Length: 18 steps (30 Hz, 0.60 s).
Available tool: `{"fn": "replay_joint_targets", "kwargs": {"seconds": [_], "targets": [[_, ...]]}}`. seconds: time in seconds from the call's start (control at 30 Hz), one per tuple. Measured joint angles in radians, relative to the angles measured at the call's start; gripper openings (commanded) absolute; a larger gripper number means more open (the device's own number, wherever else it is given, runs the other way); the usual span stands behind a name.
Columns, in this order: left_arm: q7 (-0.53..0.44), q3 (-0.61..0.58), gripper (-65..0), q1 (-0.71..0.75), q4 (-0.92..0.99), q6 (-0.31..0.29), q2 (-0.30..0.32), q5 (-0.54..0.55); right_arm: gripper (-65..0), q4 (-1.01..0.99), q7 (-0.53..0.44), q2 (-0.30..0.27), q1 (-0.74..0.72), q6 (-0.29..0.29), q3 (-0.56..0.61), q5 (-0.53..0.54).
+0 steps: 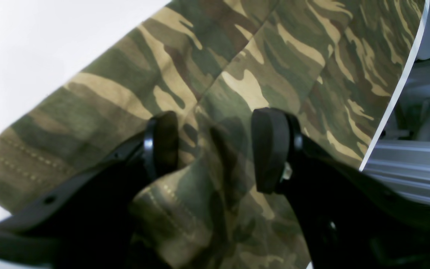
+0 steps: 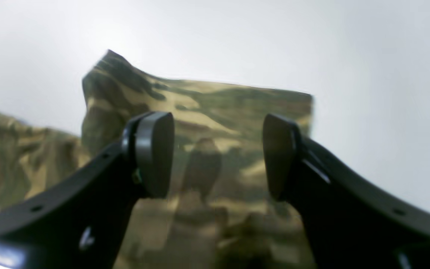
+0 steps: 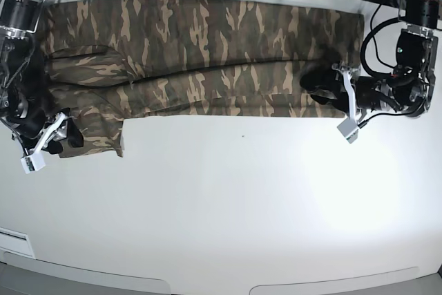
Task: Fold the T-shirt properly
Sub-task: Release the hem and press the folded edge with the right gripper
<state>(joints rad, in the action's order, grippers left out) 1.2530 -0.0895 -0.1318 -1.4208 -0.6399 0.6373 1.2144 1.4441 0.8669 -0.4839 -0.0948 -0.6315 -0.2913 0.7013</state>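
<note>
Plainly, no brand, label or readable writing is showing anywhere on the T-shirt; only its olive, brown and tan streaks are running across the cloth. From the base view the T-shirt is lying flat on the white counter, spread along the far edge with its long axis running side to side across the picture; one sleeve is hanging down toward the near side at the picture's left, and a long fold is crossing the middle of the cloth.

That wide view is giving the whole layout, which neither wrist camera is offering; the wrist views, in turn, are showing the jaws close up. The left gripper is hovering at the T-shirt's end on the base view's right; its black pads are standing well apart with camouflage cloth and a stitched hem showing between and below them, and they are gripping nothing that I can see. The left wrist view is also catching the counter's edge and some pale metal framing beyond it.

The right gripper is sitting over the hanging sleeve; its jaws are likewise spread wide, with blurred cloth lying beyond the gap and nothing held between them.
</note>
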Motion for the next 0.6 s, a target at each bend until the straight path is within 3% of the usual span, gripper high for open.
{"fn": "replay_joint_targets", "kwargs": {"seconds": [0.23,0.4,0.53,0.6], "targets": [[-0.005,0.0,-30.3,0.002,0.0,0.0,-0.005,0.0,-25.6,-0.013,-0.113,0.095,0.0,0.086,0.0,-0.225],[-0.004,0.0,-30.3,0.002,0.0,0.0,-0.005,0.0,-25.6,-0.113,-0.209,0.122,-0.006,0.095,-0.001,-0.319],[-0.005,0.0,-30.3,0.002,0.0,0.0,-0.005,0.0,-25.6,-0.245,-0.25,0.119,-0.066,0.119,-0.003,-0.331],[-0.004,0.0,-30.3,0.001,0.0,0.0,-0.005,-0.002,-25.6,-0.305,-0.266,0.12,-0.09,0.072,-0.004,-0.295]]}}
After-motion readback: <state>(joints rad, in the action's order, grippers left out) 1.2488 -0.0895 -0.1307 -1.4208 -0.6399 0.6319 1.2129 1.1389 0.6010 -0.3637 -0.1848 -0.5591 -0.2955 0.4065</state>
